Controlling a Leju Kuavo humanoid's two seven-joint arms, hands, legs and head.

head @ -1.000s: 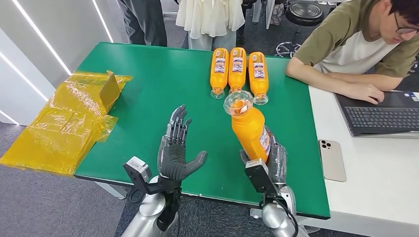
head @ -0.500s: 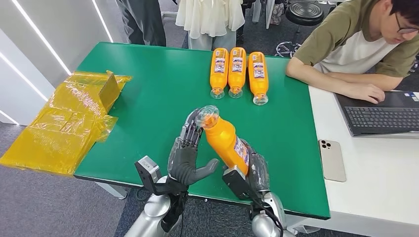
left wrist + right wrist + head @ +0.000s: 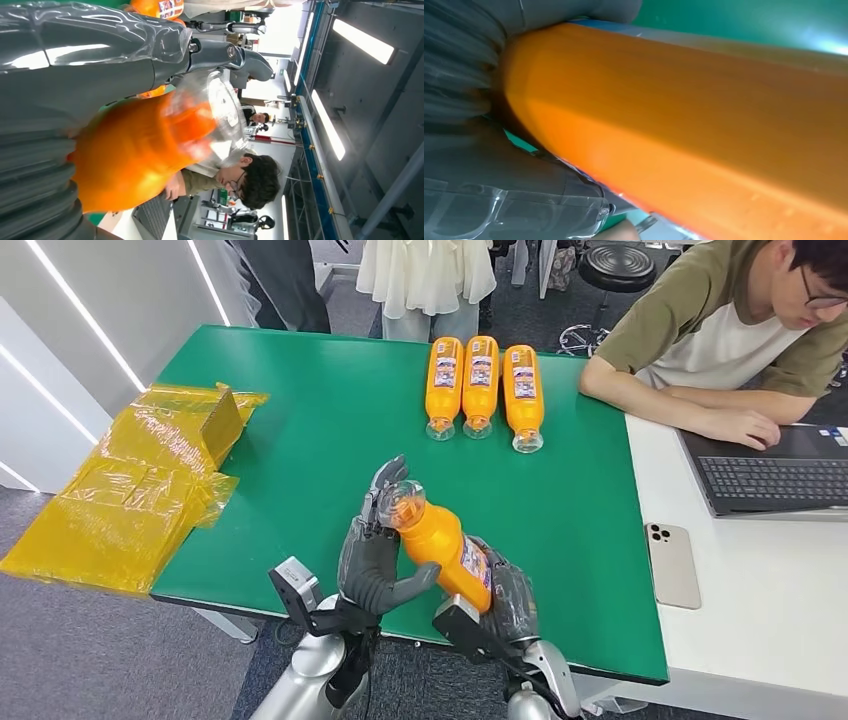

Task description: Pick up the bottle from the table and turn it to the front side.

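My right hand [image 3: 508, 592] grips an orange bottle [image 3: 443, 543] by its labelled lower part, above the green table [image 3: 300, 420] near its front edge. The bottle tilts up and to the left, and its clear end [image 3: 402, 503] lies against the upright fingers of my left hand [image 3: 368, 552]. That hand's fingers are spread, with its thumb over the near side of the bottle's body. The left wrist view has the blurred orange bottle [image 3: 135, 155] close beside the left hand [image 3: 75, 65]. Seen from the right wrist, the bottle [image 3: 699, 125] sits in the right hand [image 3: 469, 75].
Three more orange bottles [image 3: 480, 380] lie side by side at the table's far edge. Crumpled yellow plastic bags [image 3: 130, 485] hang over the left edge. A person [image 3: 720, 340] sits at the right by a laptop [image 3: 775, 475], with a phone [image 3: 672, 562] on the white table.
My right hand has carried the bottle left and down, tilting its clear end over to the left hand. The left hand has shifted right to meet the bottle, which now rests against it.
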